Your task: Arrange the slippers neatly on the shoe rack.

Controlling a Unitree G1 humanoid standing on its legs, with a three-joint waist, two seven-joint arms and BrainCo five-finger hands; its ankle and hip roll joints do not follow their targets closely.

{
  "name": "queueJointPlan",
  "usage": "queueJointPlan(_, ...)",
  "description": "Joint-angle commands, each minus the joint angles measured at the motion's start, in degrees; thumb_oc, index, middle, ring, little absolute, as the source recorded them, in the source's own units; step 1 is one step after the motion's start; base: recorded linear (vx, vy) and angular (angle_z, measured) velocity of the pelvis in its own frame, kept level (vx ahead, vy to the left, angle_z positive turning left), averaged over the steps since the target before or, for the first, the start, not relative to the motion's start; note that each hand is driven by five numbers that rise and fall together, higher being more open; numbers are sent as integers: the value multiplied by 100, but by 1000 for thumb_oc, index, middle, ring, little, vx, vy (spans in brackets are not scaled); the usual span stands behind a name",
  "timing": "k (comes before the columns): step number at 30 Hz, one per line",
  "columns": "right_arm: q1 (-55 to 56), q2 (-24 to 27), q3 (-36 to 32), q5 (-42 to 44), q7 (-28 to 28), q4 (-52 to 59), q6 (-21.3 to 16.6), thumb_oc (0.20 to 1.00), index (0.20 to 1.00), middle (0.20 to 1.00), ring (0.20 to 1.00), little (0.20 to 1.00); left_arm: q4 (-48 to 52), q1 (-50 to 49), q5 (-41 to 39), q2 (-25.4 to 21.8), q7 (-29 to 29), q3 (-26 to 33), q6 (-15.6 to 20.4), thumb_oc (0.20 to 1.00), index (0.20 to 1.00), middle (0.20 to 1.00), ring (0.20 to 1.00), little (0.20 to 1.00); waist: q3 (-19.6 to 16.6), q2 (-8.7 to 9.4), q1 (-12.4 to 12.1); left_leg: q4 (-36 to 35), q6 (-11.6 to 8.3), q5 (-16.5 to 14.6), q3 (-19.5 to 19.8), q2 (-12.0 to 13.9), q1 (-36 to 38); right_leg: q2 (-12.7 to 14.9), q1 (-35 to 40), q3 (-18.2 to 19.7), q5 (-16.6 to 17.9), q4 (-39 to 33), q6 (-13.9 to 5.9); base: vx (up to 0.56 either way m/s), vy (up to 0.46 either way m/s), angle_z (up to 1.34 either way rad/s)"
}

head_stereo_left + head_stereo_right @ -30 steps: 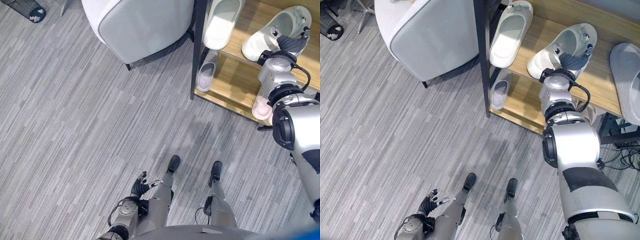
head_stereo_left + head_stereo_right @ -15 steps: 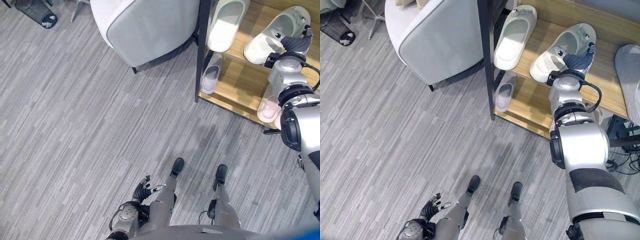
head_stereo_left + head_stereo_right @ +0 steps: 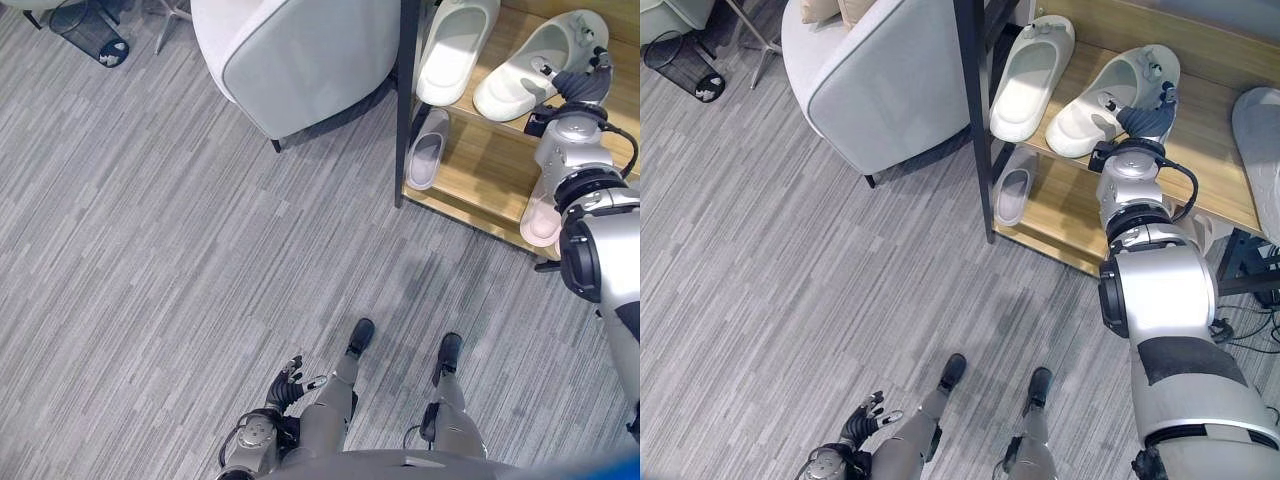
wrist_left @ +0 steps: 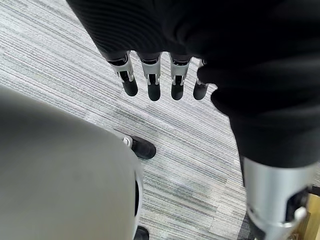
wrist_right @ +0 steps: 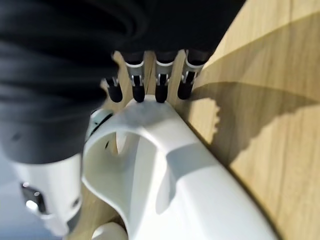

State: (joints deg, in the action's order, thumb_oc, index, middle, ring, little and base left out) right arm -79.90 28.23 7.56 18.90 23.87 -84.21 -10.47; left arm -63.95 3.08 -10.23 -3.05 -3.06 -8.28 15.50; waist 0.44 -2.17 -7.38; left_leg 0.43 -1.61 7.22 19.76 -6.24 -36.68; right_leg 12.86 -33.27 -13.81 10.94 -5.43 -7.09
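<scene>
Grey plank flooring ran up to the wooden shoe rack (image 3: 1200, 150), where our right hand (image 3: 1145, 120) rested, fingers (image 5: 161, 95) extended and uncurled, against the toe end of a white slipper (image 3: 1110, 95) on the upper shelf. We judged the aligning step under way: the next move called for nudging this slipper parallel with its mate (image 3: 1030, 75), just beyond it. Our left hand (image 4: 155, 75) hung relaxed, low over the floor.
</scene>
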Motion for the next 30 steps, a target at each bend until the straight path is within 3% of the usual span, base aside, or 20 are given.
queueJointPlan(1,-508,-29,87,-209,-353,191,-319,1000,1000,1000,1000,1000,-135,-77,96,169,-188,-288,-101,1000,1000,1000,1000,1000,468,467,-477,-543,-89,179,151,-368,309,515,1177,-636,-867,43,-791,13,-14,3)
queueJointPlan(7,-498,108,335,-381,-565,81,-58,1000,1000,1000,1000,1000,-382,-138,246,91,-80,-264,-62,1000,1000,1000,1000,1000,473,556,-512,-543,-117,199,186,-404,295,510,1216,-685,-895,43,-791,6,-14,11)
queueJointPlan(14,-585,124,514,-686,-319,-260,26,1000,1000,1000,1000,1000,-466,-43,129,171,-45,-209,-48,1000,1000,1000,1000,1000,481,632,-459,-543,-103,208,208,-407,315,494,1289,-710,-930,43,-791,1,-2,2)
queueJointPlan(22,-675,147,225,-706,746,-400,-316,1000,1000,1000,1000,1000,-459,42,-83,299,-83,-193,-37,1000,1000,1000,1000,1000,433,635,-389,-543,-73,207,197,-395,343,497,1310,-693,-961,43,-791,-2,-2,3)
queueJointPlan(28,-575,-51,83,-1110,1722,407,-732,1000,1000,1000,1000,1000,-519,203,-292,359,-150,7,-141,1000,1000,1000,1000,1000,430,581,-193,-543,-51,154,58,-311,480,492,1313,-530,-910,43,-791,5,21,-1)
queueJointPlan(30,-527,-68,32,-1160,1808,564,-803,1000,1000,1000,1000,1000,-552,258,-299,351,-141,56,-155,1000,1000,1000,1000,1000,429,573,-160,-543,-51,141,23,-296,509,491,1312,-496,-896,43,-791,7,24,-10)
